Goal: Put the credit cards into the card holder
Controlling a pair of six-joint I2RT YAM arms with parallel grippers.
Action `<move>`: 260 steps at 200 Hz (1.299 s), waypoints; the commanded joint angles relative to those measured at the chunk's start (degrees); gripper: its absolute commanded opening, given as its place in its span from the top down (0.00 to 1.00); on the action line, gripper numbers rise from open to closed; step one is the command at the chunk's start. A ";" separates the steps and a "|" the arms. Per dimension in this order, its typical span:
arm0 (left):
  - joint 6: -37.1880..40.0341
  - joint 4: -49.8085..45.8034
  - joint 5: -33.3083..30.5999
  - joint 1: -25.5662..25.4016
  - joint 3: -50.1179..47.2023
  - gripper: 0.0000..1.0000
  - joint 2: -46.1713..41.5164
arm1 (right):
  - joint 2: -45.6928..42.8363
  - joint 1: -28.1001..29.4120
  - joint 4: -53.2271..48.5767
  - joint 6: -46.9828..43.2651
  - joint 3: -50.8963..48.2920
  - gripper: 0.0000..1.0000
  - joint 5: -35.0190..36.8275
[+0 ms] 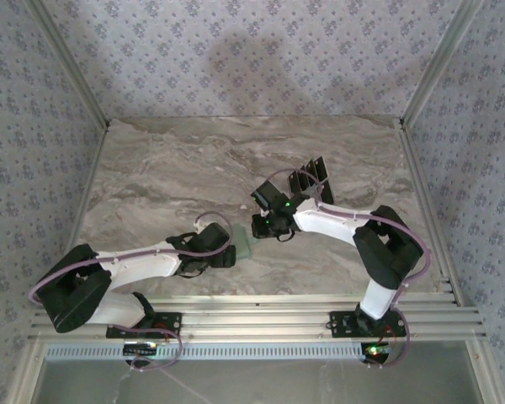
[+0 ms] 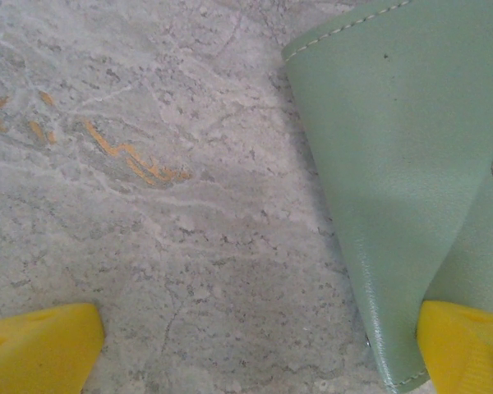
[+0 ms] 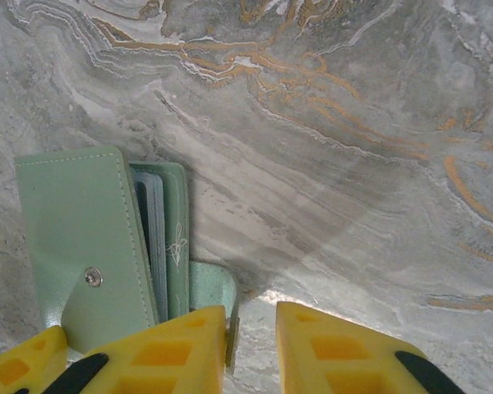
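The pale green card holder [image 1: 243, 247] lies on the marble table between both grippers. In the right wrist view the card holder [image 3: 74, 230] is open, its snap flap folded out and grey card edges [image 3: 152, 238] showing in its pocket. My right gripper [image 3: 253, 349] is nearly closed just beside it, and a thin green flap [image 3: 209, 287] of the holder rests against the inner face of its left finger. My left gripper [image 2: 255, 349] is open wide, its right fingertip [image 2: 468, 345] at the holder's [image 2: 394, 164] near corner. A black slotted rack stands behind my right gripper [image 1: 265, 225].
The marble tabletop [image 1: 177, 168] stretches bare to the left and far side. Patterned walls with metal rails close it in, and a ribbed metal ledge [image 1: 252, 324] runs along the near edge by the arm bases.
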 commanded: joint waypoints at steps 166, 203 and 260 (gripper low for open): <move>-1.26 0.90 0.79 0.27 -2.72 0.00 2.65 | -2.95 0.08 1.63 1.62 -3.23 0.80 -1.36; -1.29 0.81 0.75 0.27 -2.80 0.00 2.58 | -3.22 0.12 1.61 1.71 -2.95 0.83 -1.49; -1.33 0.75 0.60 0.27 -2.88 0.00 2.37 | -2.83 0.17 1.93 1.82 -3.39 0.83 -1.58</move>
